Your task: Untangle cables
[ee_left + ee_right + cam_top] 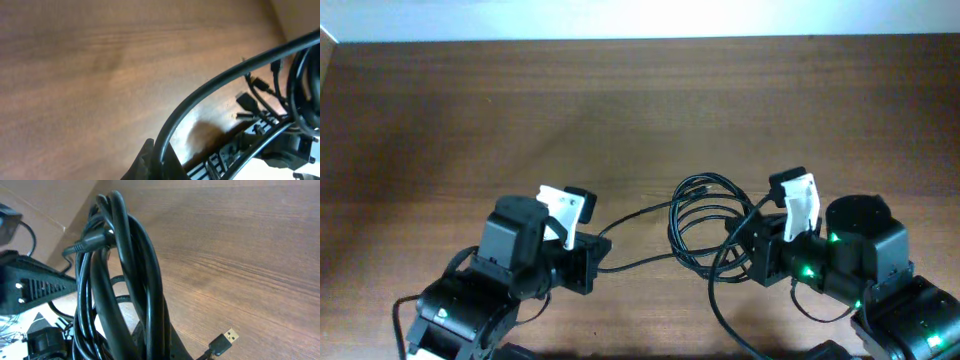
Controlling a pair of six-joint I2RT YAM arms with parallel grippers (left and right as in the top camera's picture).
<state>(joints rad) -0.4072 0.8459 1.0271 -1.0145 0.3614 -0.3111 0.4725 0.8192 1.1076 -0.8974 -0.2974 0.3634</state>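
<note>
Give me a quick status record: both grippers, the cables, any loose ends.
left gripper: shut on one strand of the cables
right gripper: shut on the bunched loops
cables: looped together between the two grippers, not separated
USB plug: loose end, not gripped
table: wooden, bare beneath the cables

Wooden table (470, 110) lies below looped black cables (710, 208).

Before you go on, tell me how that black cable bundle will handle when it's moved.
Probably floppy: the cable bundle bends in loose curved loops. It will likely snag rather than slide free, since the strands wrap over each other. The USB plug end looks unattached, so it may swing or drag.
</note>
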